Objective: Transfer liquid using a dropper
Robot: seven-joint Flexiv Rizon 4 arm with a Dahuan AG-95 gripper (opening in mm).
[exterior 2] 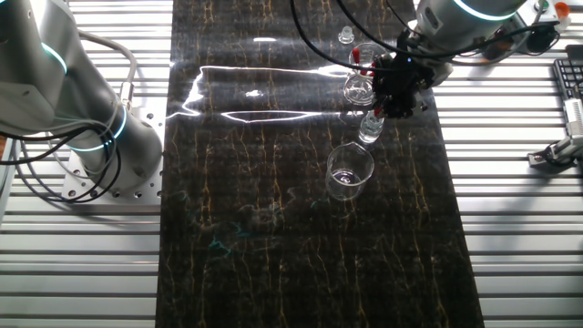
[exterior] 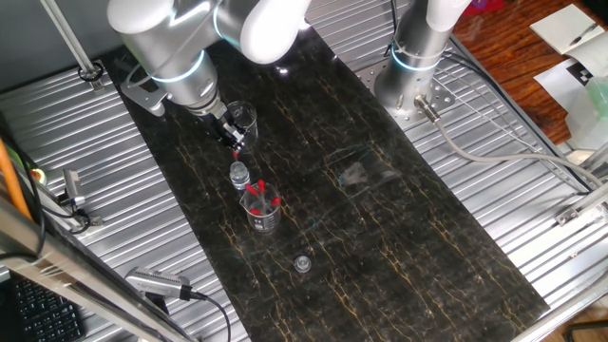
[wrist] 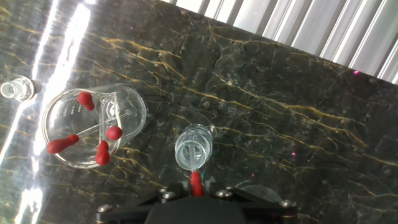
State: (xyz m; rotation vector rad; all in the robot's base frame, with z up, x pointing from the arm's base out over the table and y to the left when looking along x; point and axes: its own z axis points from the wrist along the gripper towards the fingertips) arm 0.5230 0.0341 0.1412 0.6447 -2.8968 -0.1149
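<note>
Gripper (exterior: 235,142) is hanging low over the dark marble-pattern desk (exterior: 399,237), jaws closing on the dropper (wrist: 196,181) and holding it by the red bulb. In the hand view the bulb is peeking out from the bottom edge between the jaws, pointing straight at the mouth of the small clear vial (wrist: 193,148) right below. The vial is standing upright with its mouth open. Whether the dropper tip is reaching inside the vial or just above it cannot be told.

Beside the vial, a glass beaker (wrist: 93,124) is standing with four more red-bulbed droppers leaning inside it, bulbs up. In one fixed view the vial (exterior: 238,175) is sitting between that beaker (exterior: 262,211) and a second, larger beaker (exterior: 243,119) partly hidden behind the gripper. In the other fixed view the larger beaker (exterior 2: 350,169) is showing clear liquid in the bottom, near the vial (exterior 2: 371,128), not touching it.

A small clear cap-like piece (exterior: 302,262) is lying alone on the desk, apart from the row of glassware. A second robot base (exterior: 416,71) is sitting beside the long side of the desk.
</note>
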